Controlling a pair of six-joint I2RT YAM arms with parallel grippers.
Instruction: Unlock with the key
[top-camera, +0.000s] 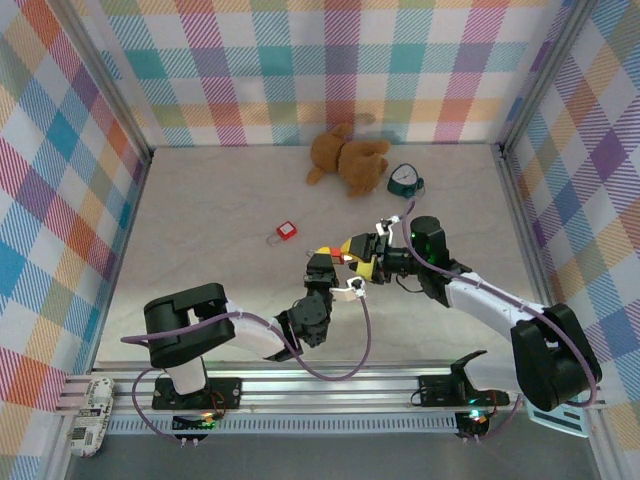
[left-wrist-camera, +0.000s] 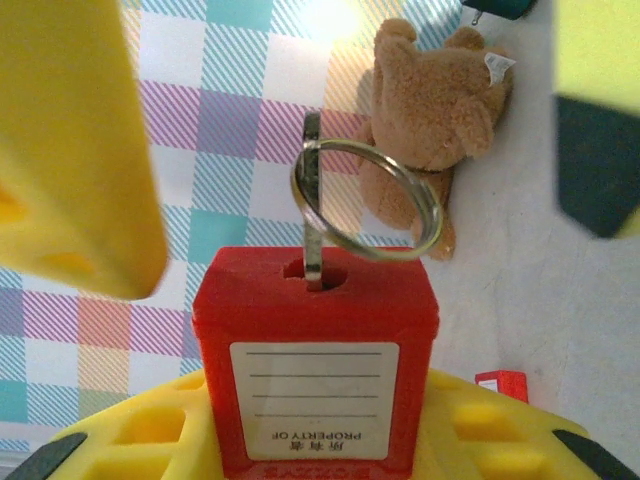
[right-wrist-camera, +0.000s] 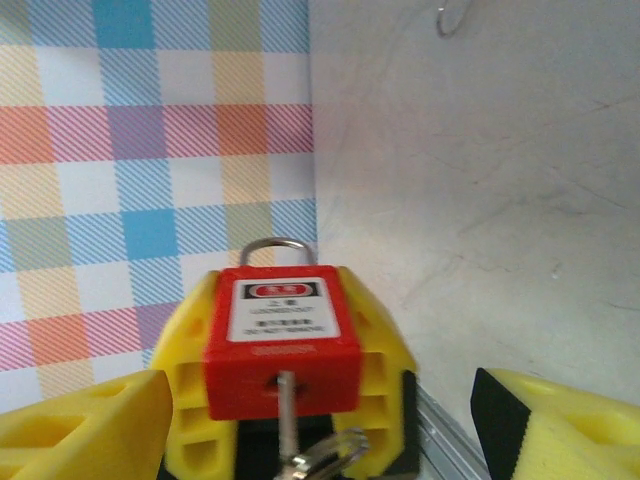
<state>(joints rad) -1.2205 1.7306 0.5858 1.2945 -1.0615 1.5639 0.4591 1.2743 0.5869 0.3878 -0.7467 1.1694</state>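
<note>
**Obs.** L gripper (top-camera: 322, 268) is clamped on the red lock (top-camera: 322, 256) at frame centre, top view. The lock appears to be off the table (top-camera: 200, 220), held betw. the two arms. In the L wrist view the lock (left-wrist-camera: 315, 350) sits lower centre w/ its keyhole face pointing up-frame. The yellow fingers (left-wrist-camera: 150, 430) hug its body at the bottom edge. Judged reason: body pinned so it can't spin when the key gets torqued.

**Key** (left-wrist-camera: 313, 200): shaft seated in the keyhole, upright. Head + ring (left-wrist-camera: 385, 160) stick out above the lock at centre frame. In the R wrist view the key (right-wrist-camera: 288, 410) pokes out of the lock's near face at bottom centre. The shackle (right-wrist-camera: 275, 243) at the top of the lock looks seated both legs, so not unlocked yet.

**R gripper** (top-camera: 358, 250): just right of the lock in top view, nose-on to the keyhole face. Jaws wide and holding nothing. Its fingers (left-wrist-camera: 70, 150) show at upper left and right edge of the L wrist view, straddling the key w/o touching.

**Next (est.):** it looks lined up so closing pinches the key head, then a wrist roll turns it.

**Risk (est.):** the ring is loose and may get trapped betw. pad and head. The head is thin, so it could slip under torque.

**Misc.:** spare lock (top-camera: 287, 231) on the table up-left of centre and teddy (top-camera: 347, 160) at upper centre. Both are well apart from the grippers.
</note>
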